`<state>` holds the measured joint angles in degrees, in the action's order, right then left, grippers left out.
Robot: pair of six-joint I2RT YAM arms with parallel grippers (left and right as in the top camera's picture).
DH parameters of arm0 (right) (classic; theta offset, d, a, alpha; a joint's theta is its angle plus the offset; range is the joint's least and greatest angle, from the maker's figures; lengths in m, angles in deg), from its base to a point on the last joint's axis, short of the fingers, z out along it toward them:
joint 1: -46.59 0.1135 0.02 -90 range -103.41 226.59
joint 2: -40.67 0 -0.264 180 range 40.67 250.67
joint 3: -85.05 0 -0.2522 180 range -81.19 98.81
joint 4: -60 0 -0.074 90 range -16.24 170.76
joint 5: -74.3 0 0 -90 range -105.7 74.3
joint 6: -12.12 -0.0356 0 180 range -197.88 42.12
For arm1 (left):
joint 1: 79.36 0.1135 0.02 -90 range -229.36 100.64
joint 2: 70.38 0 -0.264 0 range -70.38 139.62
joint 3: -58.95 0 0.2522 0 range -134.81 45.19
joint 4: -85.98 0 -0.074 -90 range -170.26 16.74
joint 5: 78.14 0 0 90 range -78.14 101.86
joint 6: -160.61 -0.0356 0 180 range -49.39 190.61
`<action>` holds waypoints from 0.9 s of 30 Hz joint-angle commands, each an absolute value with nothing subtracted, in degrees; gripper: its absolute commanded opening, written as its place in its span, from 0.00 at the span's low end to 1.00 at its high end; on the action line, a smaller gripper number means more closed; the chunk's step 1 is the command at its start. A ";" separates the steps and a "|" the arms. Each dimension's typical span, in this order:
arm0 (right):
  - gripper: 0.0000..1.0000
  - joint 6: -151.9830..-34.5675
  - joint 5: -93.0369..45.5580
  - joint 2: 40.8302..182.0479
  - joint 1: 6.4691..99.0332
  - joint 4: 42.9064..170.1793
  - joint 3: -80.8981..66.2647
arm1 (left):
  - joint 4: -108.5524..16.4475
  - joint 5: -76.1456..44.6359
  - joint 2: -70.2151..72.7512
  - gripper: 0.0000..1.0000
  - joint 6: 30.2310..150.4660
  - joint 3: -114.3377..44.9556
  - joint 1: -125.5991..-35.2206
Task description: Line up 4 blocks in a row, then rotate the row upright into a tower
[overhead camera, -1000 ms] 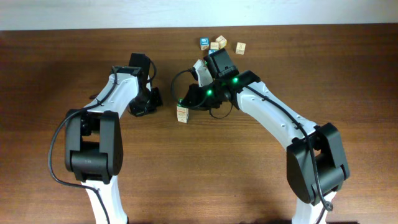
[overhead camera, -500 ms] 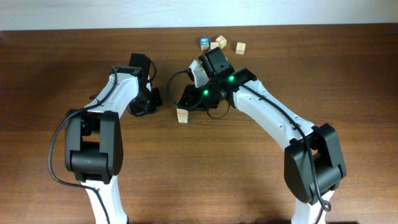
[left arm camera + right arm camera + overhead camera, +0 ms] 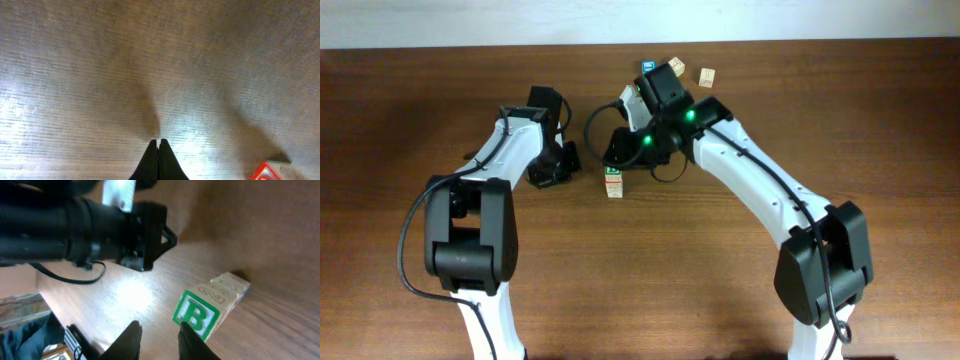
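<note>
A light-wood block with a green letter B (image 3: pixel 197 314) (image 3: pixel 613 176) lies on top of a stack between the arms. A pale cube (image 3: pixel 229 287) seems to sit right under it. My right gripper (image 3: pixel 159 327) (image 3: pixel 619 152) hangs open just beside and above it, holding nothing; one fingertip (image 3: pixel 186 328) is close to the B face's edge. My left gripper (image 3: pixel 158 143) (image 3: pixel 549 172) is shut on nothing, low over bare wood, with a red-faced block corner (image 3: pixel 266 172) at its lower right. More blocks (image 3: pixel 677 65) lie at the back.
A blue-faced cube (image 3: pixel 648 66) and a pale cube (image 3: pixel 706 76) lie near the table's far edge. The left arm's black body (image 3: pixel 85 227) stands close to the left of the B block. A white wall runs behind the table.
My right gripper has opened, let go of the block and drawn back toward the far side. The block now shows a green face. The left arm has not moved.
</note>
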<state>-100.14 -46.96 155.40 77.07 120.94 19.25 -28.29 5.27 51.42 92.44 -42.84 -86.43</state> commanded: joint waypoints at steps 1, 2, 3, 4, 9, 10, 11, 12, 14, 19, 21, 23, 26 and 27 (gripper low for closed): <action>0.34 -94.83 -41.21 151.27 75.25 128.67 30.53 | -23.73 7.96 47.79 0.00 90.23 -49.53 -84.49; 0.37 -93.62 -38.39 149.77 74.36 132.56 34.48 | -22.28 9.05 46.22 0.00 90.16 -51.56 -84.07; 0.42 -92.60 -35.47 148.28 73.44 136.54 38.38 | -21.04 9.34 43.42 0.00 87.96 -54.06 -83.68; 0.46 -91.57 -32.19 146.60 72.56 140.76 42.29 | -20.36 9.34 40.82 0.00 86.14 -55.52 -83.68; 0.62 -91.61 -18.59 138.49 70.88 152.78 48.50 | -17.17 9.32 28.40 0.03 78.40 -56.13 -84.49; 0.77 -91.68 -15.86 136.08 70.88 155.29 48.50 | -15.70 9.36 25.82 0.08 77.29 -56.13 -84.77; 0.86 -91.85 -13.94 134.44 70.88 157.17 48.50 | -14.46 9.58 23.94 0.16 77.33 -56.13 -84.92; 0.91 -92.66 -11.73 132.41 70.88 159.51 48.47 | -12.84 9.47 22.66 0.28 77.38 -56.13 -84.95; 0.95 -95.35 -7.66 129.44 70.93 163.45 48.47 | -9.78 9.53 21.15 0.99 77.35 -56.13 -84.95; 0.98 -98.28 -6.40 120.59 70.93 171.08 47.16 | -8.99 9.56 20.99 0.99 77.35 -56.13 -84.95; 0.98 -98.30 -8.30 118.38 70.93 171.05 46.88 | -8.97 9.56 20.99 0.99 77.35 -56.13 -84.95; 0.98 -98.28 -10.09 117.09 70.93 171.05 46.90 | -8.99 9.56 20.99 0.99 77.35 -56.13 -84.95; 0.98 -92.84 -7.62 116.76 70.93 171.08 46.90 | -8.97 9.56 20.99 0.99 77.35 -56.13 -84.95; 0.98 -92.84 -6.51 116.76 70.93 171.08 46.90 | -8.99 9.53 20.99 0.99 77.35 -56.13 -84.95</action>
